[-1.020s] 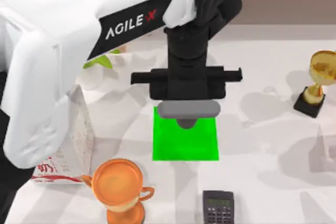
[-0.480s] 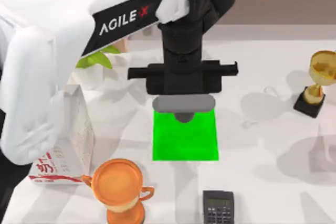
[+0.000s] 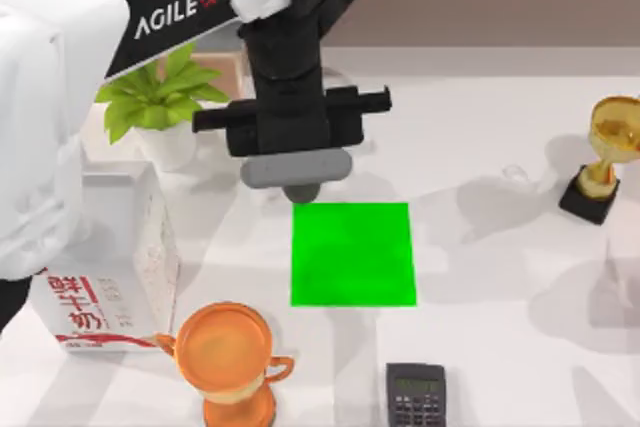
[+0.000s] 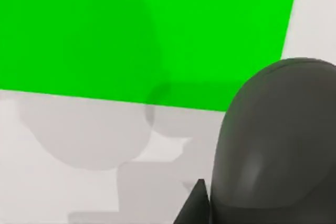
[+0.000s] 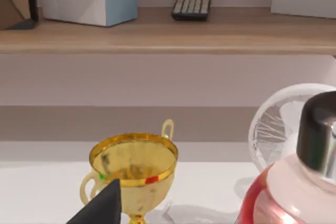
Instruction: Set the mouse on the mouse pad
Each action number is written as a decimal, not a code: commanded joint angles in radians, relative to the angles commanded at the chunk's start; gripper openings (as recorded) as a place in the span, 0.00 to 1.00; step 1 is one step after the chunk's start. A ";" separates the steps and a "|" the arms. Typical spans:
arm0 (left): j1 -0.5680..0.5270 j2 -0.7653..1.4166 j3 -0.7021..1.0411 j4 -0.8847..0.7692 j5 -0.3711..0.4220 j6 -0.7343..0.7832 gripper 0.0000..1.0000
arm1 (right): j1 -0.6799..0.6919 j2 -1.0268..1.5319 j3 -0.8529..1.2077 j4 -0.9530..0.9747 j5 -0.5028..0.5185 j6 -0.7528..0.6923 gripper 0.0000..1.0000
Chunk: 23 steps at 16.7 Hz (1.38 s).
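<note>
You see the calculator (image 3: pixel 415 395) and orange trophy (image 3: pixel 227 362) at the frame's bottom, the green mouse pad (image 3: pixel 353 254) bare at centre. Just above its top-left corner, your left gripper (image 3: pixel 298 185) is clamped on the dark grey mouse (image 4: pixel 275 145). You cannot tell the right gripper's state.

Wooden shelf (image 5: pixel 168 38) against pale wall (image 5: pixel 157 80)

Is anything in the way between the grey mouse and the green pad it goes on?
Nothing visible. The mouse, under the left claw, hangs beside the bare mouse pad; the calculator and orange cup stand clear of it.
</note>
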 joint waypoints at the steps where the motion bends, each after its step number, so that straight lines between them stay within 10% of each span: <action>1: -0.009 -0.002 -0.007 0.011 -0.001 -0.004 0.00 | 0.000 0.000 0.000 0.000 0.000 0.000 1.00; 14: -0.165 0.037 -0.083 0.049 -0.007 -0.074 0.00 | 0.000 0.000 0.000 0.000 0.000 0.000 1.00; 23: -0.165 0.037 -0.083 0.049 -0.007 -0.074 0.68 | 0.000 0.000 0.000 0.000 0.000 0.000 1.00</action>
